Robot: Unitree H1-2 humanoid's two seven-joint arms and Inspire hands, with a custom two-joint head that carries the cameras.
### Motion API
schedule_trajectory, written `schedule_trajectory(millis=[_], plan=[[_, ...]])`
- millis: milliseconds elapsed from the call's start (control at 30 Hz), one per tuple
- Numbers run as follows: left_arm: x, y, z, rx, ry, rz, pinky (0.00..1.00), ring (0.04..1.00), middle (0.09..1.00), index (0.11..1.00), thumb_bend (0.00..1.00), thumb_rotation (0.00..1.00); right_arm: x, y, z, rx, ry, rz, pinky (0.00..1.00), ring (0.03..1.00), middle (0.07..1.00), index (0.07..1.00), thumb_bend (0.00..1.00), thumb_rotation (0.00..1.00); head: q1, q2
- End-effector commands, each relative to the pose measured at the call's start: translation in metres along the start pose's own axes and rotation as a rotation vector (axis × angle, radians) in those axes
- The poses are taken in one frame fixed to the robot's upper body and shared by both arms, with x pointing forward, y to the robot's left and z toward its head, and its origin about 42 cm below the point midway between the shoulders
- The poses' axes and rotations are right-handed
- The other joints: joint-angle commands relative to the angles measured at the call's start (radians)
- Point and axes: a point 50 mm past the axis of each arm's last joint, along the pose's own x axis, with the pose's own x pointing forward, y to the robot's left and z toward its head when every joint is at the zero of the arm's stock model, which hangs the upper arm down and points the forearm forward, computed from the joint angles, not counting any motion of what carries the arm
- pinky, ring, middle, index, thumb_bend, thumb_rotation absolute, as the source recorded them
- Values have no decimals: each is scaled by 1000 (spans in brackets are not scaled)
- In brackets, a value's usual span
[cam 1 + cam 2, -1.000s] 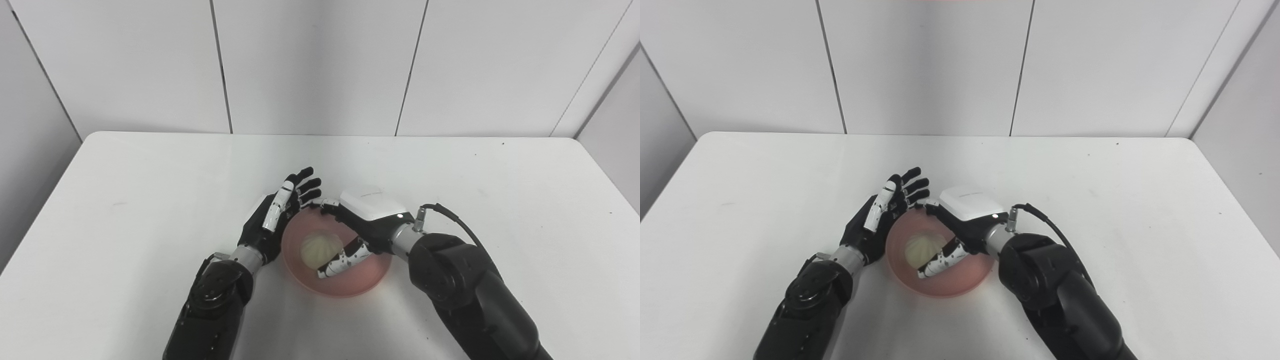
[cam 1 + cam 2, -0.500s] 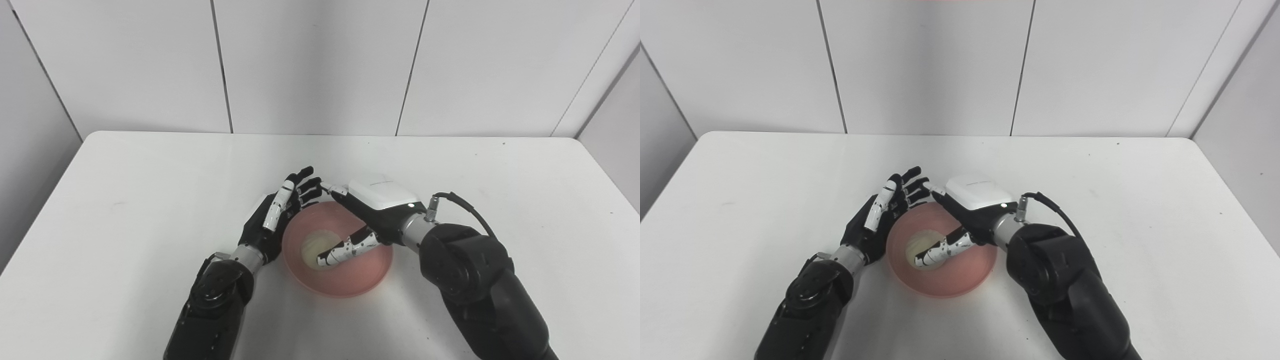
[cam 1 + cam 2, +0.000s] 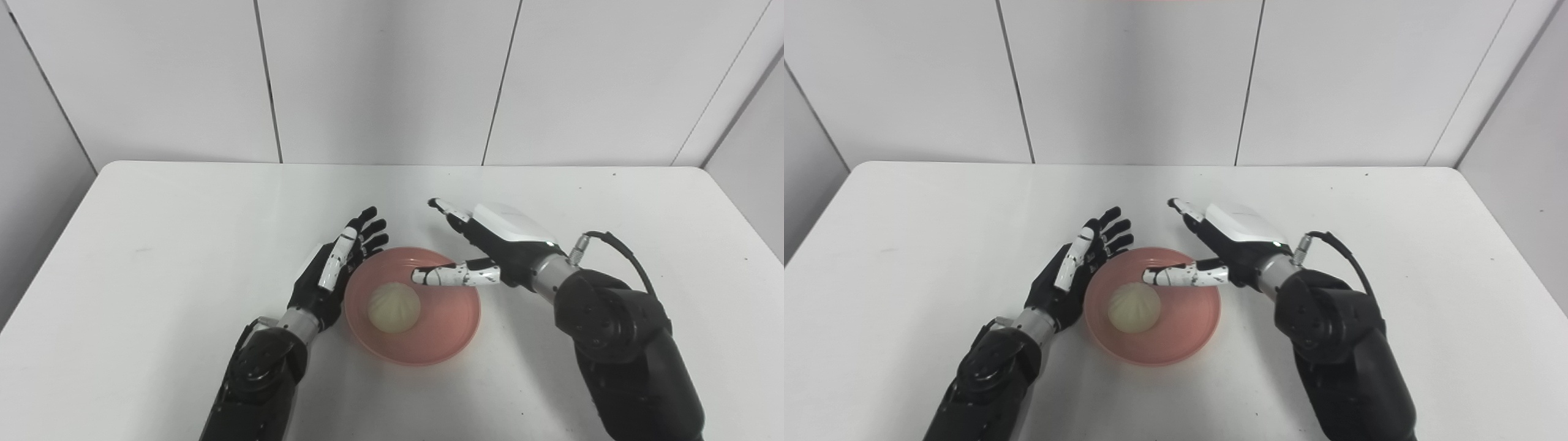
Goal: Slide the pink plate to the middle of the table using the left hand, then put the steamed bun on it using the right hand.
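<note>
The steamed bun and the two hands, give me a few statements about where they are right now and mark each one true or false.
1. The steamed bun lies on the pink plate. True.
2. The right hand is closed around the bun. False: it is open, raised off the bun, holding nothing.
3. The left hand is open beside the plate's left rim. True.
4. The plate sits at the far left edge of the table. False: it is near the middle.
5. The bun is pink. False: it is pale cream.
</note>
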Motion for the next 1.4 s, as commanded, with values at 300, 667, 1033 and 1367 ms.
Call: schedule_trajectory(millis=[300, 667, 1033, 1367], plan=[[-39, 24, -16, 52, 33, 144, 1000, 999, 1000, 1000, 365, 1000, 8, 37, -41, 420, -33, -321, 921, 999, 1000, 1000, 778, 1000, -33, -60], [-54, 27, -30, 76, 26, 159, 998, 997, 1000, 1000, 327, 1000, 11, 114, -66, 834, -110, -495, 935, 993, 1000, 1000, 593, 1000, -19, -90], [-53, 27, -38, 69, 49, 156, 1000, 998, 1000, 1000, 331, 1000, 24, 139, -84, 973, -113, -500, 923, 956, 977, 982, 306, 1000, 10, -102], [-43, 33, -40, 63, 91, 149, 993, 987, 997, 999, 345, 1000, 31, 145, -88, 1069, -60, -442, 941, 961, 977, 978, 294, 1000, 9, -88]])
